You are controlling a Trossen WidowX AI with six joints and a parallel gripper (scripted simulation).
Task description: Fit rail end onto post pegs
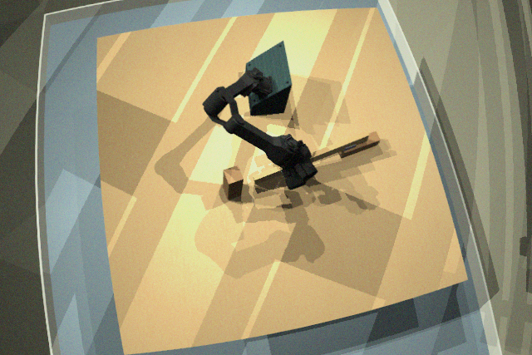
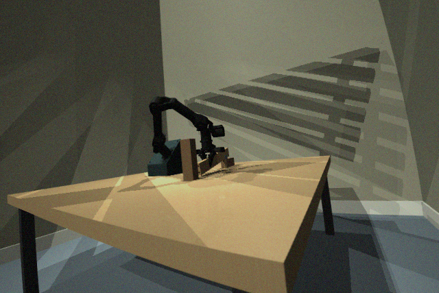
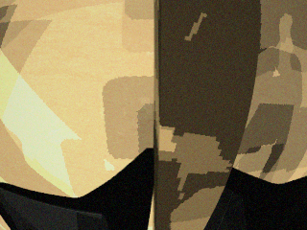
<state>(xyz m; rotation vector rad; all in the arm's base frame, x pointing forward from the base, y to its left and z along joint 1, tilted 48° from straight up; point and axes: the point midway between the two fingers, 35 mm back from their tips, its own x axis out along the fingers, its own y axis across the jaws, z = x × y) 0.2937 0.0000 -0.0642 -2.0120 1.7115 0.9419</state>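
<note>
The long wooden rail [image 1: 269, 182] [image 3: 206, 86] stands on edge, its far end at the low footboard block [image 1: 361, 150] [image 2: 230, 162]. It slopes down to its near end, which is low by the table, a short gap from the upright wooden post [image 1: 233, 188] [image 2: 188, 159]. Whether that end touches the table is unclear. My gripper [image 2: 210, 162] [image 3: 169, 154] points down and is shut on the rail, partway along it. The wrist view shows one finger on each side. The pegs, the rail's holes and the rail's seat in the bracket cannot be made out.
The arm's dark teal base [image 1: 273, 67] [image 2: 159, 169] stands behind the rail. The post rises close beside the rail's near end. Patchy shadows and bright stripes cross the wooden table [image 1: 171, 299] [image 2: 212, 211], blurring edges near the rail.
</note>
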